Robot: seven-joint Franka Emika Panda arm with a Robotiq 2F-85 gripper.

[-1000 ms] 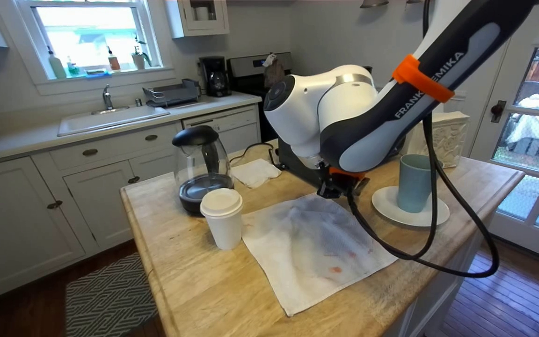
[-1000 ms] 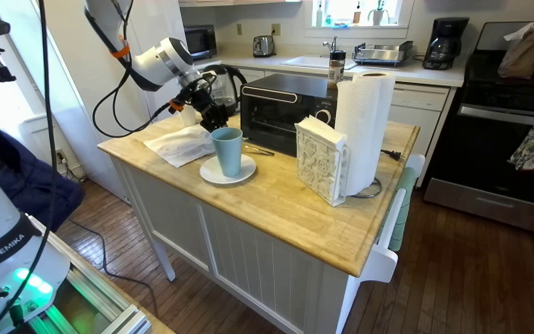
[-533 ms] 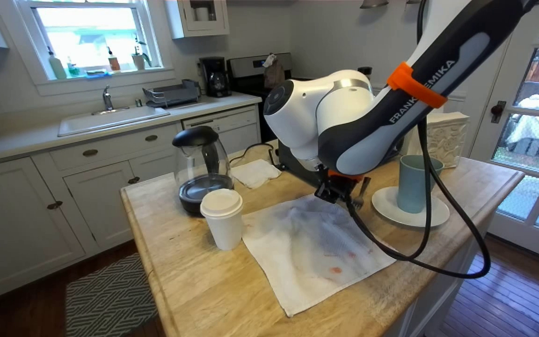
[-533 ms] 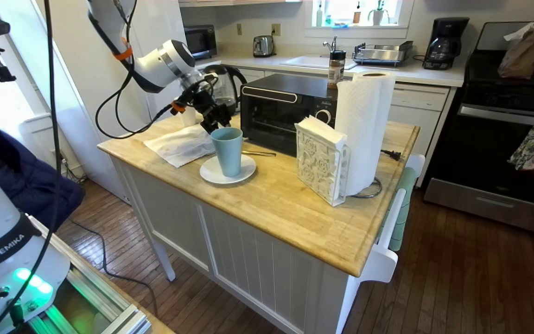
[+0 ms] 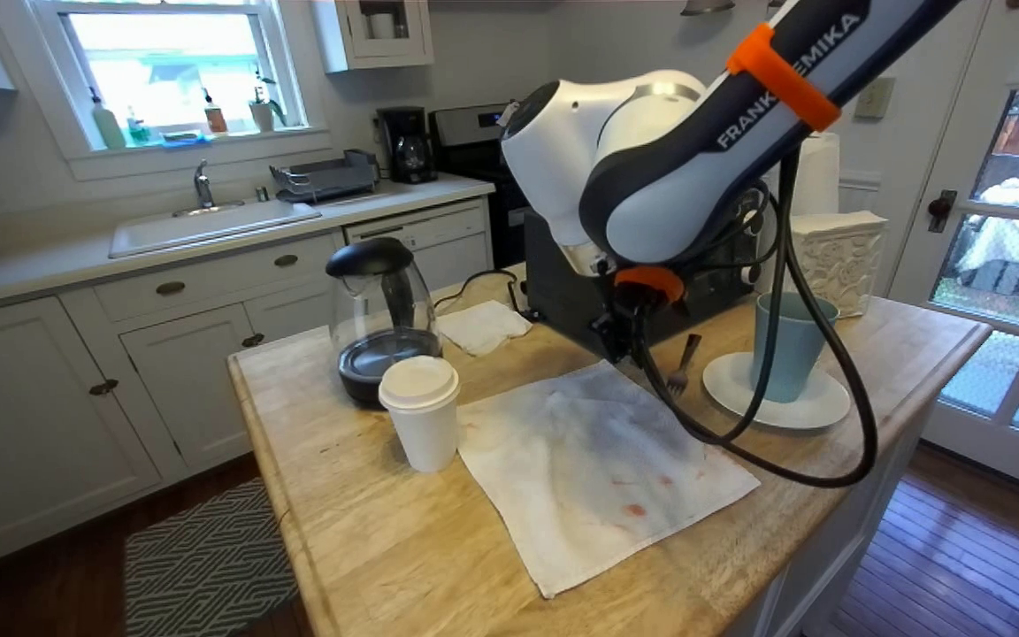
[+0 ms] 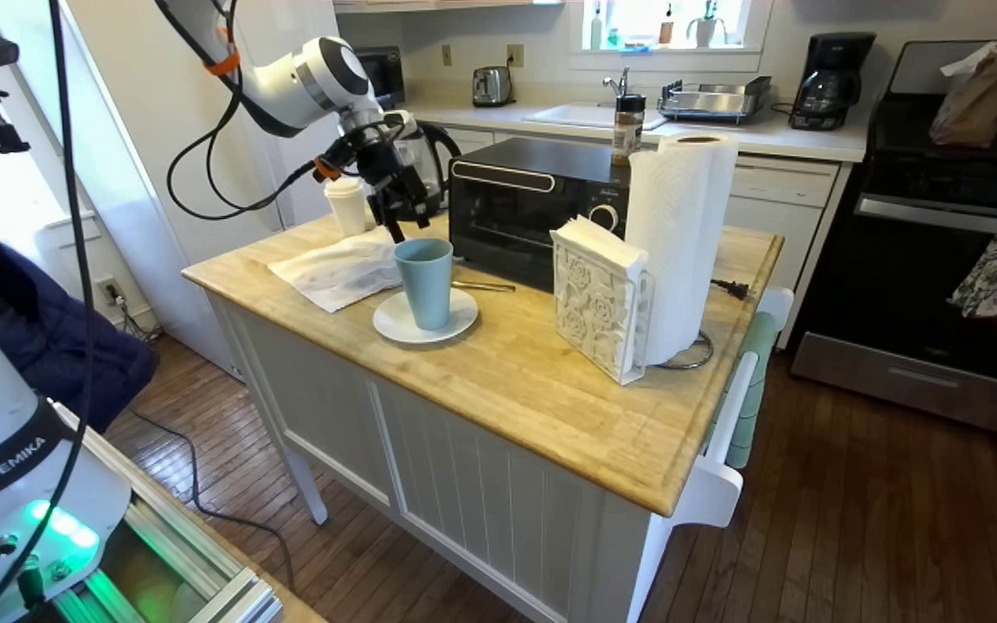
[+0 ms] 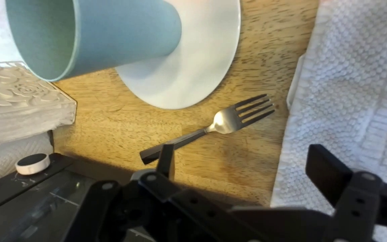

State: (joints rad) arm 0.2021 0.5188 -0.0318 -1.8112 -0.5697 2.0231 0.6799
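Wrist view: holds nothing in widely parted end effector (image 7: 243,161), near fork (image 7: 218,123) lying flat just beside saucer (image 7: 193,80); could topple tumbler (image 7: 126,30) standing on saucer if swung too low over saucer.

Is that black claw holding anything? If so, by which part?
Nothing is held: the black two-fingered gripper stands open; the silver metal fork lies on the brown wooden tabletop.

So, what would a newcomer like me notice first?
Probably the big white-and-black robot arm leaning over the wooden-topped island, its gripper open near a fork. Then the light-blue cup, upright on a white plate beside that fork. Reddish marks on the white cloth spread on the island might come third.
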